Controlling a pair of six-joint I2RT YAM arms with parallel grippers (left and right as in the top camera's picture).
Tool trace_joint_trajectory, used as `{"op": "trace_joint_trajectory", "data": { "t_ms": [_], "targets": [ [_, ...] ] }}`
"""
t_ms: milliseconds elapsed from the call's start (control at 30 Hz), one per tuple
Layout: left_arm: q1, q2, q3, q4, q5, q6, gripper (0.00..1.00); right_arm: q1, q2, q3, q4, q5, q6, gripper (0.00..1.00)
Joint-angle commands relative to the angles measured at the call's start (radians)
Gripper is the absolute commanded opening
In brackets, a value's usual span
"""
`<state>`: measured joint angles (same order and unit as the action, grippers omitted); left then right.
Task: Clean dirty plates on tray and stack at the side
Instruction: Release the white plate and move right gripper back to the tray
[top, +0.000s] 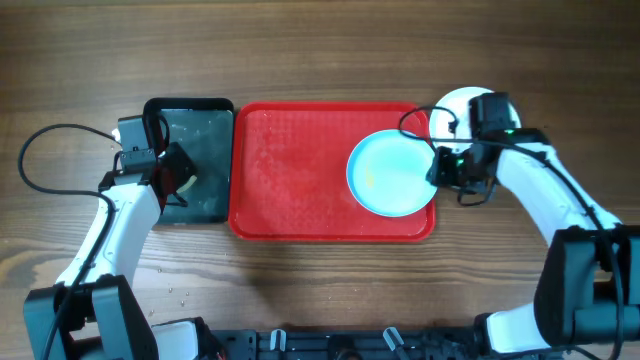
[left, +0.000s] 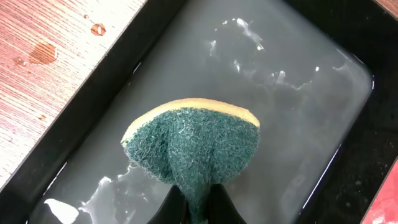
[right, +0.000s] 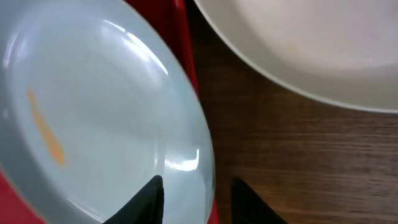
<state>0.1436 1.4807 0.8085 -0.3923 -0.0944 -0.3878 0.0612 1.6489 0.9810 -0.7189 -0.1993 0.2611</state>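
A pale turquoise plate (top: 390, 172) with a yellowish smear (right: 46, 134) lies at the right end of the red tray (top: 290, 170). My right gripper (top: 437, 168) stands open astride the plate's right rim: one finger over the plate (right: 93, 106), the other over the wood, neither visibly touching it (right: 196, 199). A white plate (top: 462, 102) rests on the table just right of the tray, partly under my right arm (right: 298, 43). My left gripper (left: 198, 208) is shut on a green and yellow sponge (left: 189, 143) above the black tray (top: 205, 110).
The black tray (left: 74, 106) holds a shallow film of water and sits against the red tray's left side. Water drops (left: 43, 53) mark the wood beside it. The red tray's rim (right: 189, 50) runs between the two plates.
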Motion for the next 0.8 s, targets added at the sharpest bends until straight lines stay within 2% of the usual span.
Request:
{"op": "trace_joint_trajectory", "data": {
  "t_ms": [0, 67, 300, 433, 600, 633, 767],
  "targets": [
    [0.005, -0.019, -0.004, 0.004, 0.016, -0.010, 0.04, 0.041, -0.005, -0.026, 0.022, 0.182, 0.111, 0.28],
    [0.005, -0.019, -0.004, 0.004, 0.016, -0.010, 0.04, 0.041, -0.003, -0.026, 0.024, 0.175, 0.109, 0.21],
    [0.005, -0.019, -0.004, 0.005, 0.016, -0.010, 0.04, 0.041, -0.003, -0.026, 0.032, 0.121, 0.109, 0.14],
    [0.005, -0.019, -0.004, 0.004, 0.016, -0.010, 0.04, 0.041, -0.003, -0.026, 0.028, 0.119, 0.142, 0.04],
    [0.005, -0.019, -0.004, 0.005, 0.016, -0.010, 0.04, 0.042, -0.003, -0.026, 0.062, -0.006, 0.206, 0.04],
    [0.005, -0.019, -0.004, 0.005, 0.016, -0.010, 0.04, 0.061, -0.003, -0.026, 0.108, -0.076, 0.240, 0.04],
    [0.005, -0.019, -0.004, 0.004, 0.016, -0.010, 0.04, 0.156, -0.003, -0.026, 0.191, -0.112, 0.280, 0.04]
  ]
}}
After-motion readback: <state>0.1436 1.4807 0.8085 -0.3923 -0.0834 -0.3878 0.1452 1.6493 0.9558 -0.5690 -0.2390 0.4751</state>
